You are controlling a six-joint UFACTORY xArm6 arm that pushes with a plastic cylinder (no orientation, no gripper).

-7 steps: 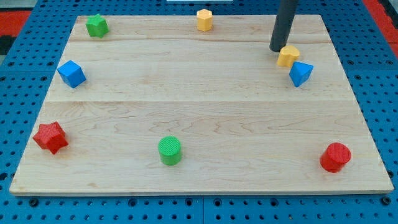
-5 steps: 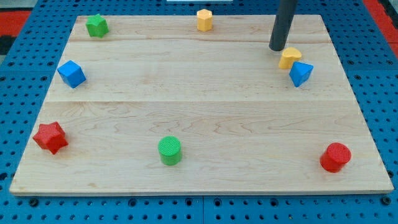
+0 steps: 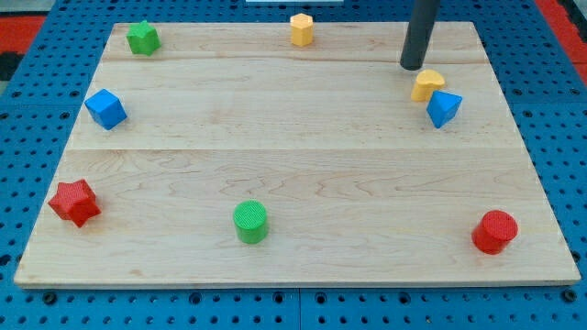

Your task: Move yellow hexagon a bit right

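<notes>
The yellow hexagon (image 3: 301,29) stands near the view's top edge of the wooden board (image 3: 293,183), a little left of centre. My tip (image 3: 415,67) is far to its right, near the top right of the board. The tip is just above and left of a second yellow block (image 3: 427,84) and stands slightly apart from it. A blue block (image 3: 443,108) touches that yellow block at its lower right.
A green star-like block (image 3: 142,38) sits at the top left. A blue cube (image 3: 105,108) is at the left. A red star (image 3: 74,202) is at the lower left. A green cylinder (image 3: 250,222) is at the bottom centre. A red cylinder (image 3: 494,231) is at the lower right.
My tip has moved a little toward the board's far edge, away from the second yellow block it was touching. That block has moved slightly right and toward the front; no other block has moved.
</notes>
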